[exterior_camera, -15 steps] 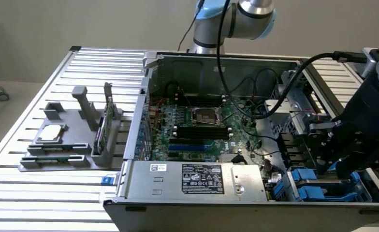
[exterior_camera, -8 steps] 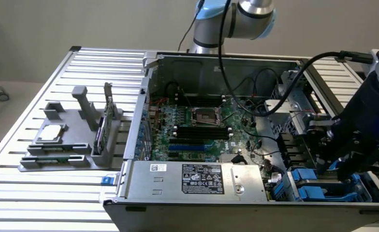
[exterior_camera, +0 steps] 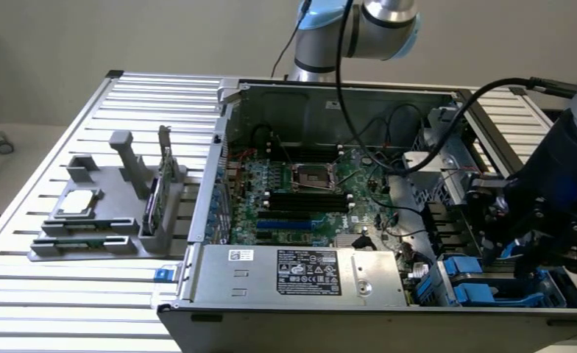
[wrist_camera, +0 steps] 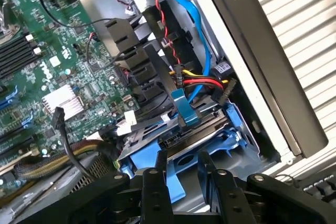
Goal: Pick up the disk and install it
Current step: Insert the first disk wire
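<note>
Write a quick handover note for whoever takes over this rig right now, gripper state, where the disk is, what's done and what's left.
Gripper: down inside the open computer case, at the drive bays on the exterior view's right; its fingers straddle the blue carrier edge of the disk.
Disk: lying in the drive bay area near the case corner, blue frame visible around it, with red, yellow and black cables just beyond.
Done: the disk has been brought to the bay.
Left: whether it is fully seated cannot be told from these views; check seating before release.
</note>
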`<state>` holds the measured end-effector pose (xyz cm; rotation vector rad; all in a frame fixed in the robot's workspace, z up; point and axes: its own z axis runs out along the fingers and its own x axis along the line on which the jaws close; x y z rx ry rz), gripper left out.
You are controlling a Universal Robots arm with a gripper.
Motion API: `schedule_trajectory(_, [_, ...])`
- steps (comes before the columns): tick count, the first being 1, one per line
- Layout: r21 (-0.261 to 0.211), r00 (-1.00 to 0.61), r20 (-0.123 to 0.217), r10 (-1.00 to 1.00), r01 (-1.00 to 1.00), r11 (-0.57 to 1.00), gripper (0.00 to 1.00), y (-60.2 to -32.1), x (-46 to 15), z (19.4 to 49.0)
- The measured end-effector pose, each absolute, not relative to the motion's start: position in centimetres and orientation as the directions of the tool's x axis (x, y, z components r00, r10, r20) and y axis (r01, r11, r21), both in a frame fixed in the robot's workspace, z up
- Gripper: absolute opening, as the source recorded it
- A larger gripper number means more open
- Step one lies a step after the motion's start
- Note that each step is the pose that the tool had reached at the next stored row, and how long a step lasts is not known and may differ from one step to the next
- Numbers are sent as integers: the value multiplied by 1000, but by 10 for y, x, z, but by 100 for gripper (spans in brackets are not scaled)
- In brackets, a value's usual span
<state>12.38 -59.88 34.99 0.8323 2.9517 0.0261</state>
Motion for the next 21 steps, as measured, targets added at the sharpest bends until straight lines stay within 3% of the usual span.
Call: schedule_trajectory(21, [42,-768,-63,637,636,771,37,-594,133,350])
